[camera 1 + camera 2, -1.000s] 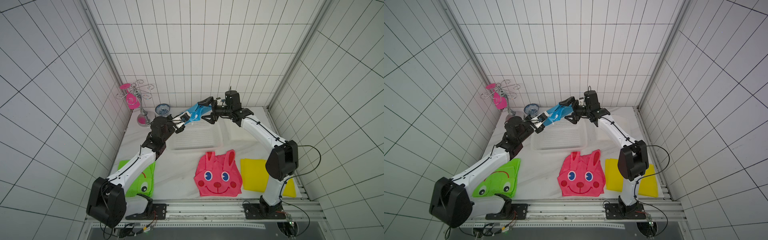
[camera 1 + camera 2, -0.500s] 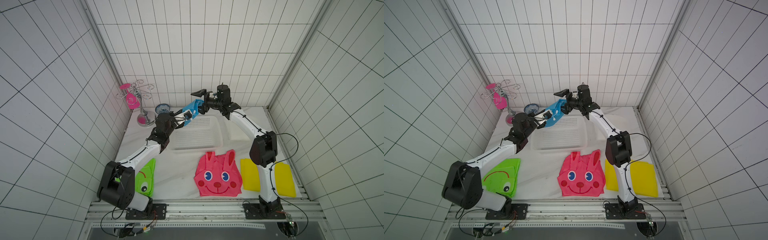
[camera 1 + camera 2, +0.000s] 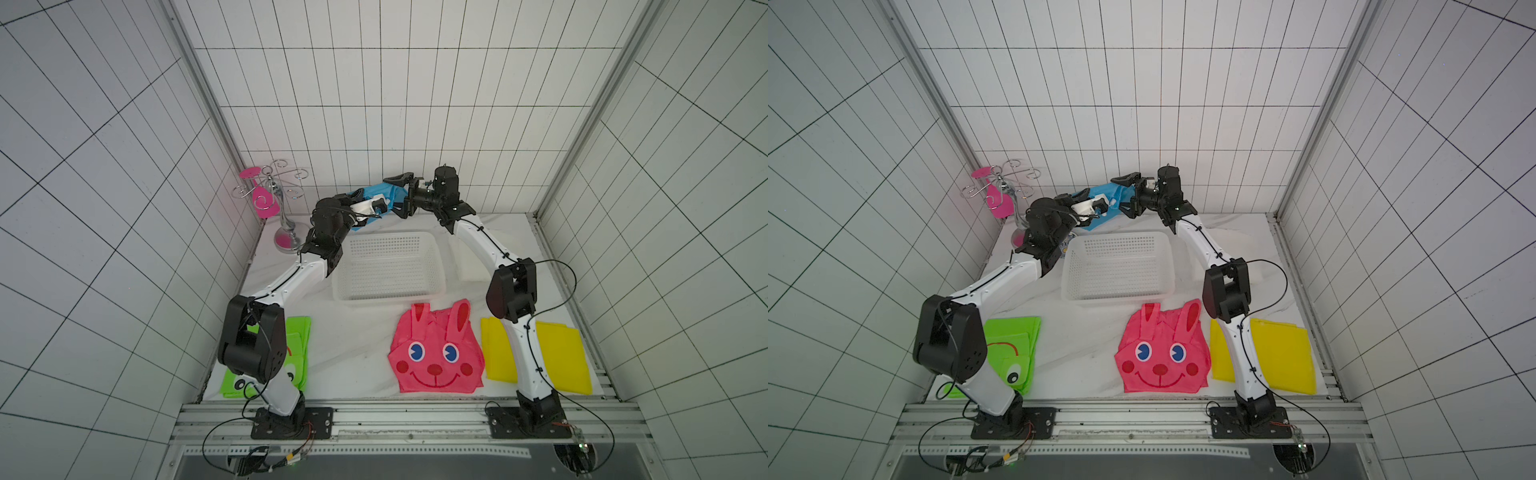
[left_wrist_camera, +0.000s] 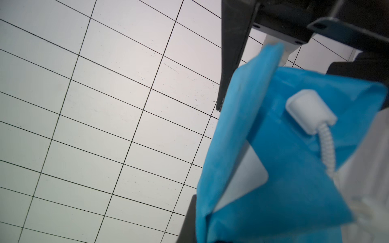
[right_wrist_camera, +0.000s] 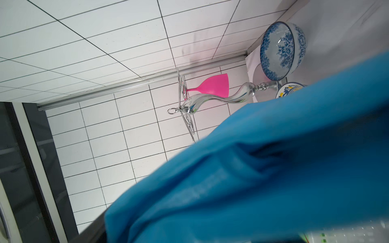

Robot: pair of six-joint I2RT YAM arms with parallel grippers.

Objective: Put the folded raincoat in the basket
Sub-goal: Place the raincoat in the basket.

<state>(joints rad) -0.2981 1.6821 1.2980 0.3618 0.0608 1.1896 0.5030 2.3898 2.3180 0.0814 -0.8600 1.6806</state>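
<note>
Both arms reach forward over table, forearms angled inward, wrists meeting near back wall past far rim of basket (image 3: 388, 296). Left gripper (image 3: 383, 206) pinched tight on blue raincoat (image 3: 376, 192), held aloft, outside basket. Right gripper (image 3: 395, 196) faces left gripper, jaws spread wide around raincoat's other end.

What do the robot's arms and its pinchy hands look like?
Both are white tubes joined by chunky black joints. The left arm and the right arm sit on black bases bolted to a silver rail. Thin black cables run along them and loop out. The right gripper is black with two long fingers; the left gripper is black with a white part.
</note>
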